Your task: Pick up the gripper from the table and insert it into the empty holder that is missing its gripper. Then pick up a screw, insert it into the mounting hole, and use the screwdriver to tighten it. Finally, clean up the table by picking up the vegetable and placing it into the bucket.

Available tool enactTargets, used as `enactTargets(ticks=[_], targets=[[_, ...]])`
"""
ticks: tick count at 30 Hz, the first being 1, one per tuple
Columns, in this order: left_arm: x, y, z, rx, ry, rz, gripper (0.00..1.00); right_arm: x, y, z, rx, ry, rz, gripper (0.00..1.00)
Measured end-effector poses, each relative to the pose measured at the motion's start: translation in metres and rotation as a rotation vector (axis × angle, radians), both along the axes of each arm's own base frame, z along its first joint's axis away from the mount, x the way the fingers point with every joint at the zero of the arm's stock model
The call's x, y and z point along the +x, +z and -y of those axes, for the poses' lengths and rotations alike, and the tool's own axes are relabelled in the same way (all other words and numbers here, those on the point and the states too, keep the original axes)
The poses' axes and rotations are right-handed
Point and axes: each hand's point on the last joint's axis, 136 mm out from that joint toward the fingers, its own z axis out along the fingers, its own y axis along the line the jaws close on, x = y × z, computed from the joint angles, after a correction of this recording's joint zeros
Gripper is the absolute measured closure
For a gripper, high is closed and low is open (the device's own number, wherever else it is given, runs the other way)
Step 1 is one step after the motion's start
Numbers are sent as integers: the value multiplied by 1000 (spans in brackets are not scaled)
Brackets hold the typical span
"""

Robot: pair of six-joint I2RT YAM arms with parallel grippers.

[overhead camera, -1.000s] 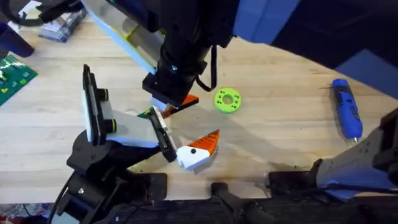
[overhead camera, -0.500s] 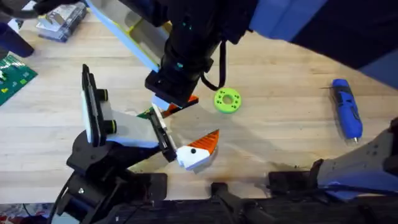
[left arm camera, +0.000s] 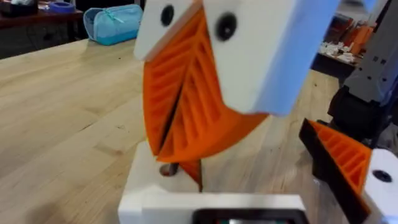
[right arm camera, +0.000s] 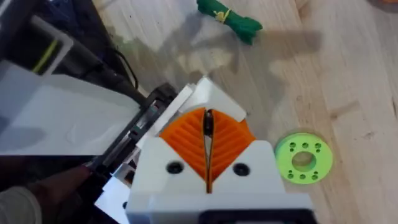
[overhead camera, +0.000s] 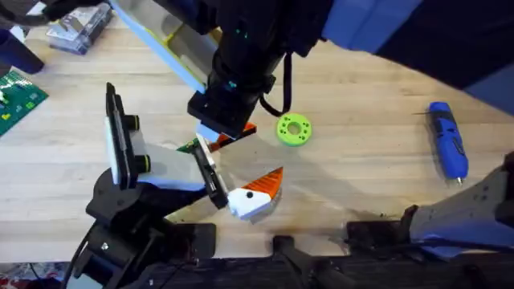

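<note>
The step in hand looks like the screw stage: the gripper (overhead camera: 255, 195), white base with orange wedge tip, already sits against the end of the holder (overhead camera: 210, 175) rather than loose on the table, though whether it is fully seated I cannot tell. The right gripper (overhead camera: 229, 135) hangs over the holder's white body with its orange pads pressed together on a small dark piece, most likely the screw (right arm camera: 208, 122), the tip pointing down close to the white plastic. From the right gripper, in the overhead view, the mounted gripper piece lies at about 5 o'clock, near but apart, and the holder's black bar at about 7 o'clock, just beside. The next move calls for lining the screw up over the mounting hole and lowering it straight. The hole itself is hidden under the pads, so the margin is slim. The screwdriver (overhead camera: 448, 140) lies untouched well apart at 3 o'clock, and the vegetable (overhead camera: 189, 147) just beside at 8 o'clock.
</note>
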Motion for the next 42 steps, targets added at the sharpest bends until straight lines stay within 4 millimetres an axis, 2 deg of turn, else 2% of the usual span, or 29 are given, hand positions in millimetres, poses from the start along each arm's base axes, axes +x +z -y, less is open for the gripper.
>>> enactTargets(ticks=[10, 33, 34, 35, 37, 40, 41, 42], targets=[[0, 0, 0, -1, 1, -4, 13, 3, -8, -1, -21, 0, 3, 990], [1, 0, 0, -4, 7, -12, 14, 2, -11, -3, -33, 12, 9, 990], [1, 0, -1, -4, 7, -12, 14, 2, -11, -3, -33, 11, 9, 954], [1, 0, -1, -4, 8, -12, 14, 2, -11, -3, -33, 11, 7, 859], [1, 0, -1, -4, 7, -12, 14, 3, -12, -3, -35, 13, 14, 590], [1, 0, -1, -5, 10, -12, 14, 14, -13, 4, -59, -14, 47, 130], [2, 0, -1, -5, 10, -14, 14, 19, -12, 7, -62, -24, 53, 39], [2, 0, -1, -6, 11, -15, 14, 21, -12, 8, -62, -29, 53, 16]])
